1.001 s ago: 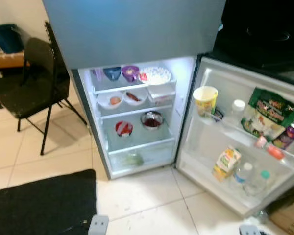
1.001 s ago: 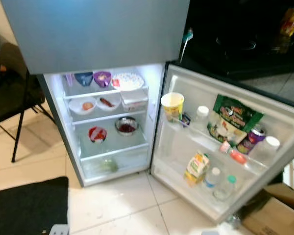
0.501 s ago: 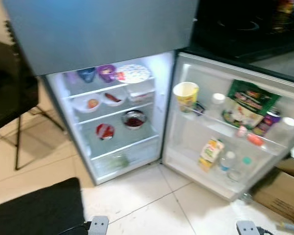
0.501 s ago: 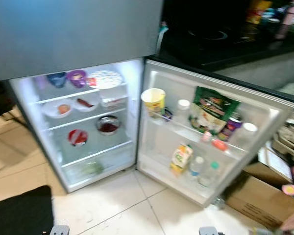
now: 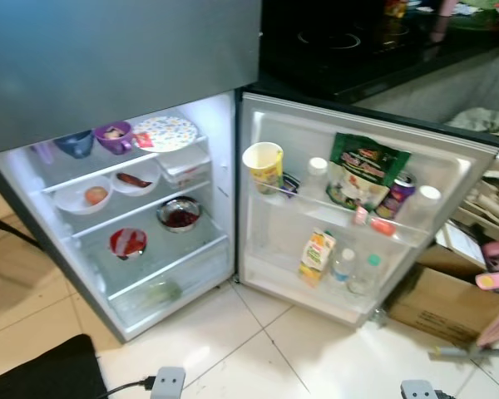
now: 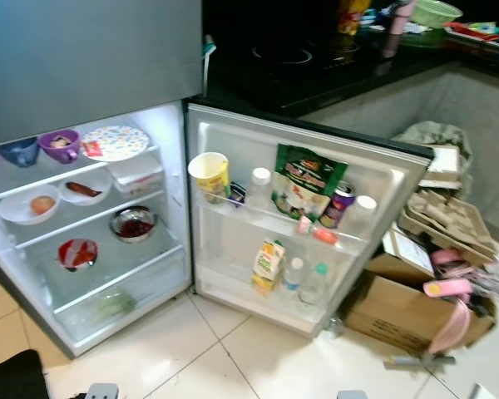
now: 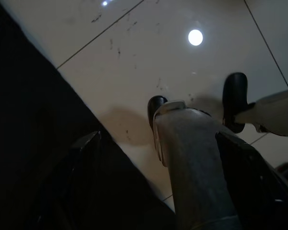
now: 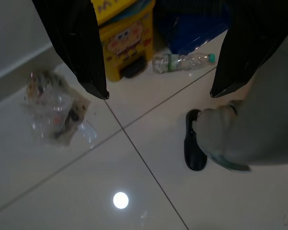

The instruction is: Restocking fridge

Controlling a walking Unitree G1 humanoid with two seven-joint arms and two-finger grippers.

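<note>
Both arms hang idle over the white tile floor (image 8: 62,167). The right hand (image 8: 156,91) is open, its two black fingers (image 8: 81,52) spread wide and holding nothing; beyond them on the tiles lie a crumpled clear wrapper (image 8: 55,112), a yellow tub (image 8: 127,40) printed with a cartoon face, and an empty plastic bottle (image 8: 182,61) on its side. The left hand (image 7: 158,158) also hangs with its fingers apart and empty, above the edge of a black mat (image 7: 33,143); a person's trouser leg (image 7: 194,167) and dark shoes (image 7: 235,98) stand on the tile in front of it.

Farther off, the fridge (image 5: 141,224) stands open. Its door (image 6: 299,216) is swung to the robot's right. The lower door rack holds a juice carton (image 6: 268,264) and two water bottles (image 6: 303,281); the upper rack holds a yellow paper cup (image 6: 209,174), a white-capped jar (image 6: 259,186), a green snack bag (image 6: 306,193) whose writing is too blurred to read, and a purple can (image 6: 341,204). Inside, the top shelf carries a blue cup (image 5: 75,143), a purple cup (image 5: 114,136) and a patterned plate (image 5: 165,132); the next shelf has two white bowls (image 5: 83,195); below sit a steel bowl (image 5: 180,214) and a red-topped bowl (image 5: 127,242).

To the right of the door lies an open cardboard box (image 6: 399,312); behind it is a dark surface (image 6: 316,58).
</note>
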